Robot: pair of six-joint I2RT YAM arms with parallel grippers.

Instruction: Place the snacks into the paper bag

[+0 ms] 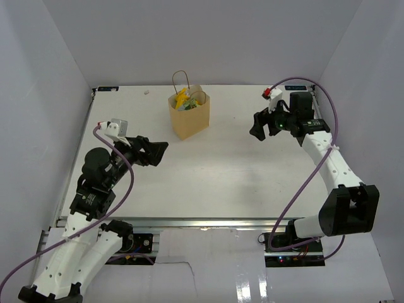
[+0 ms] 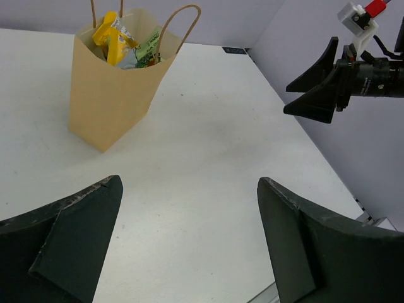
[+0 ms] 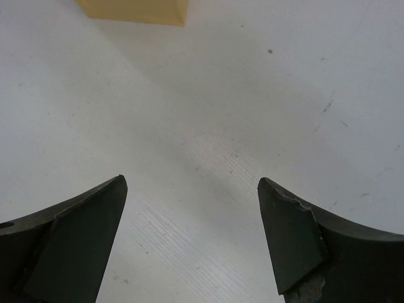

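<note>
The tan paper bag [image 1: 189, 117] stands upright at the back middle of the table, with yellow and green snacks [image 1: 185, 100] showing in its open top. In the left wrist view the bag [image 2: 107, 95] is at upper left, the snacks [image 2: 123, 45] poking out between its handles. My left gripper [image 1: 160, 151] is open and empty, left of and nearer than the bag. My right gripper [image 1: 257, 129] is open and empty, to the bag's right. The right wrist view shows only the bag's bottom edge [image 3: 136, 9]. I see no snacks on the table.
White walls close in the table on the left, back and right. A small pale speck [image 1: 146, 91] lies near the back edge. The right gripper [image 2: 315, 88] shows in the left wrist view at upper right. A metal rail [image 1: 202, 222] runs along the near edge.
</note>
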